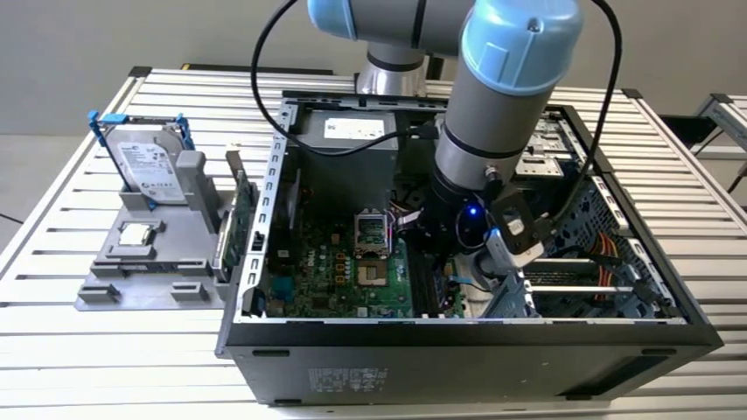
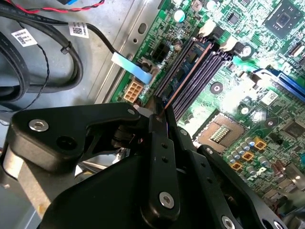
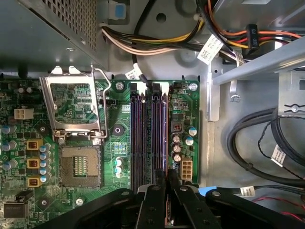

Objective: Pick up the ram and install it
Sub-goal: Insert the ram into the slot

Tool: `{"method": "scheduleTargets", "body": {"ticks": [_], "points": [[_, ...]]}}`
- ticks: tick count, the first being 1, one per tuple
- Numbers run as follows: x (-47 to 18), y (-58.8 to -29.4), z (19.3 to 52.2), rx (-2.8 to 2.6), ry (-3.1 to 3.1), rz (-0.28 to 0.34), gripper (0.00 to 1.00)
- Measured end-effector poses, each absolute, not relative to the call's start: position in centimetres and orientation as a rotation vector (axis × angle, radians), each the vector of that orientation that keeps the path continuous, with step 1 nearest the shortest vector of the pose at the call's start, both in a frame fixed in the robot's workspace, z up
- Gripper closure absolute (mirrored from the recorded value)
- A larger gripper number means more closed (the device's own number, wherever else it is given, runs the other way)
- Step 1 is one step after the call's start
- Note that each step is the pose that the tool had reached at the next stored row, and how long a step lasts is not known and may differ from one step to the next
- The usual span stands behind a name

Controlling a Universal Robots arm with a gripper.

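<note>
The black two-fingered tool (image 2: 159, 112) (image 3: 167, 179) is closed edge-on upon the ram (image 2: 183, 76), a long thin dark circuit-board stick, which stands in the long black memory slots (image 3: 148, 138) of the green motherboard (image 3: 188, 112), beside the open silver processor socket (image 3: 76, 117).

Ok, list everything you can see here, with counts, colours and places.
computer case: one, black, open, on the table
table: one, silver, slatted
motherboard: one, green, inside the case
memory slots: several, black, beside the socket
CPU socket: one, silver, lid raised
ram: one, dark, edge-on at the slots
hard drive: one, silver, upright at the exterior view's left
gripper: one, black, clamping the ram
arm: one, grey and blue, reaching into the case
</note>
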State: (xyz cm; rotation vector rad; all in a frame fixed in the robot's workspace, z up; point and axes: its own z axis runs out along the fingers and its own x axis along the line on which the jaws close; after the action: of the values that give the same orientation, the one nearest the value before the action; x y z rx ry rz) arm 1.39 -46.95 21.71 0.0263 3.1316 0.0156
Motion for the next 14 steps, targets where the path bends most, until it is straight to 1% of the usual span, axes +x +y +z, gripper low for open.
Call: {"method": "scheduleTargets", "body": {"ticks": [14], "points": [[1.40,-47.01,21.56,0.049,3.133,0.016,1.00]]}}
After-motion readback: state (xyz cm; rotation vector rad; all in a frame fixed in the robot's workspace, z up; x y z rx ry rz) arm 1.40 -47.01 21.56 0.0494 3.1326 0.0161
